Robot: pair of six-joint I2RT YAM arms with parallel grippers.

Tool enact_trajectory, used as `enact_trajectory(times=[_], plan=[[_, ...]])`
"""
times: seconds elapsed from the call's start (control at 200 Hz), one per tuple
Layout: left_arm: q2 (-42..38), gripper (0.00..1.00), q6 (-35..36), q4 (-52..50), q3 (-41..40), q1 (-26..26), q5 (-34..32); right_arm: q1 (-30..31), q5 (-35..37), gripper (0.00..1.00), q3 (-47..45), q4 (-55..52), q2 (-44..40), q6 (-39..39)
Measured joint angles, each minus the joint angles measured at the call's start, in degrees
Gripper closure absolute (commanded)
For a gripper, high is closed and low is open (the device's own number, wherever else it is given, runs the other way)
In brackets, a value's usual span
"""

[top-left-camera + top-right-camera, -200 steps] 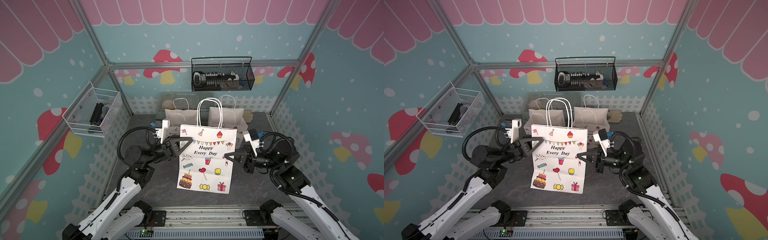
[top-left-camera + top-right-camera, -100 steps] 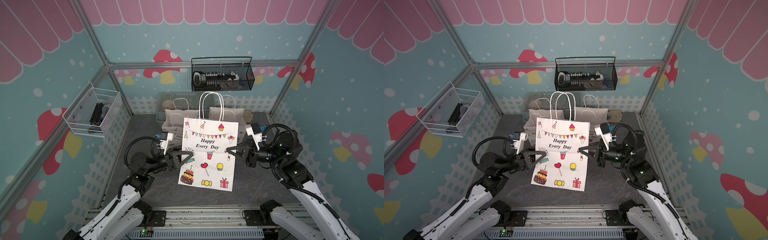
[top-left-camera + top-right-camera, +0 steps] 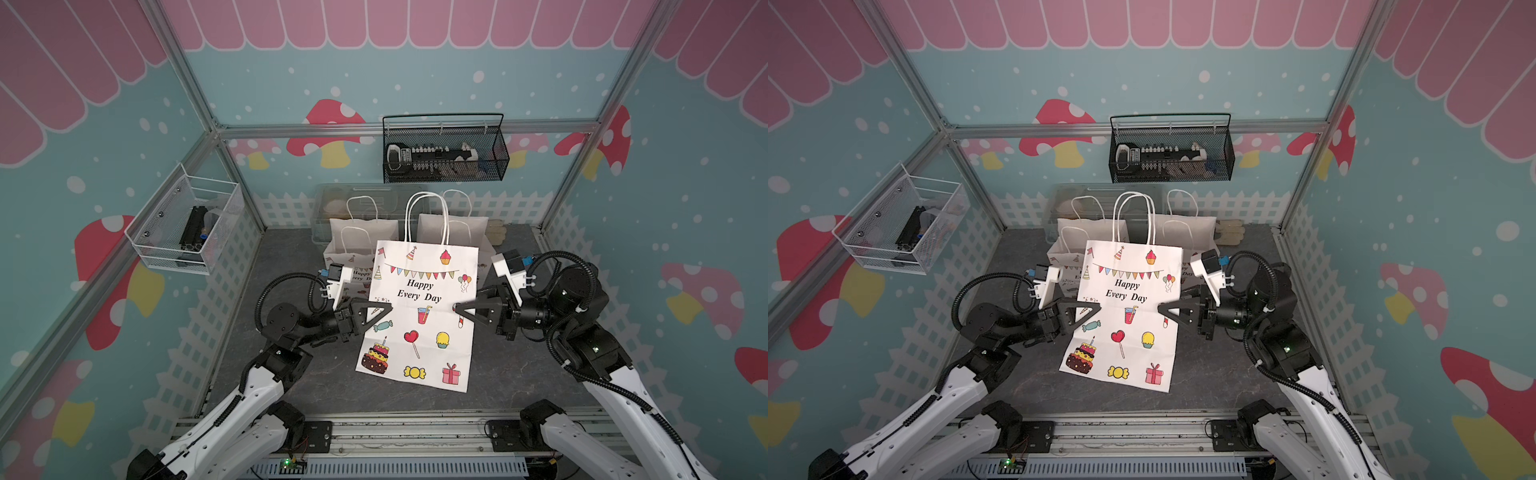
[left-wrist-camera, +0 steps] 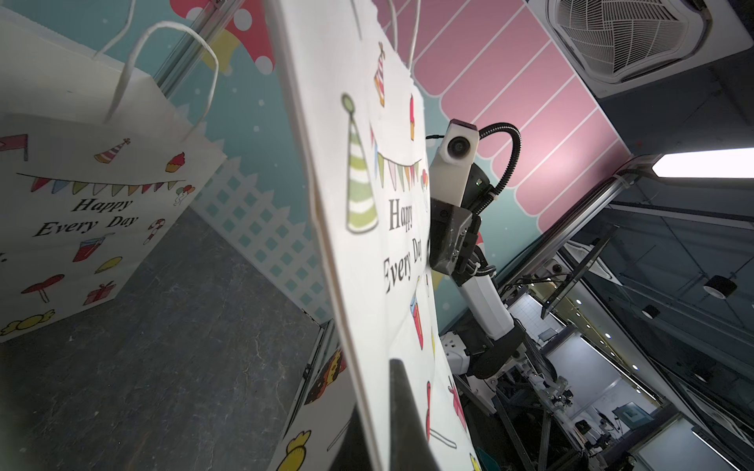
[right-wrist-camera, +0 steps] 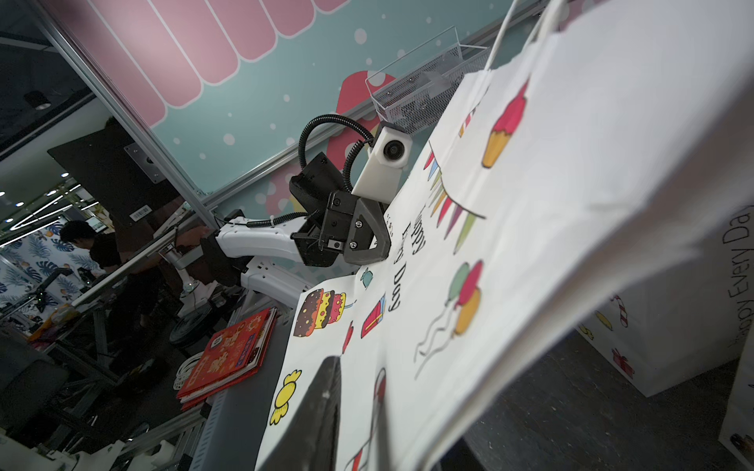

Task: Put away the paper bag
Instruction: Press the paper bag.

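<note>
Far to the left of the paper bag [image 3: 419, 316], a white wire basket [image 3: 183, 226] hangs on the wall. It holds something dark that you cannot make out through the mesh.

At the bag's left edge, your left claw [image 3: 388, 308] is pinched tight on the paper. In the left wrist view only one black finger [image 4: 402, 412] shows against the printed face. Its partner shows on the other side of the sheet's edge.

The bag is flat, matte white paper with twisted cord handles and cartoon party prints. It tilts back with its lower edge well above the dark, stone-textured bench [image 3: 291, 257].

Behind the bag, another printed bag [image 3: 351, 270] and a white bag [image 3: 453, 226] stand partly covered by it. A clear plastic box [image 3: 332, 199] behind them has blurred contents. Above and behind hangs a black mesh basket [image 3: 444, 153].

At the bag's right edge sits your right claw [image 3: 456, 309]. One finger [image 5: 322, 412] lies over the front face and the other is hidden, so you cannot tell whether it is clamped or loose.
</note>
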Motion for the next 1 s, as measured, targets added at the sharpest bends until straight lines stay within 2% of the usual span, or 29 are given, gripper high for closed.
enact_trajectory(times=[0.095, 0.195, 0.375, 0.57, 0.785, 1.001], plan=[[-0.74, 1.0, 0.44, -0.83, 0.07, 0.0, -1.11, 0.0, -0.17, 0.26, -1.11, -0.04, -1.03, -0.24], [-1.4, 1.0, 0.68, -1.66, 0.09, 0.0, -2.32, 0.0, -0.24, 0.15, -3.23, -0.2, -2.86, 0.37], [-1.86, 1.0, 0.59, -2.08, 0.11, 0.0, -3.43, 0.11, -0.09, 0.14, -8.94, 3.21, -5.42, 3.96], [-0.76, 1.0, -1.33, 1.51, 0.11, 0.0, -3.39, 1.25, 1.09, 0.15, -11.45, 7.72, -4.24, 7.69], [-0.7, 1.0, -1.55, 2.05, 0.11, 0.0, -3.3, 3.63, 1.9, 0.44, -11.41, 10.38, -2.84, 8.52], [-0.87, 1.0, -1.29, 1.31, 0.13, 0.0, -2.89, 4.24, 3.26, 0.72, -8.87, 2.19, -2.6, 2.86]])
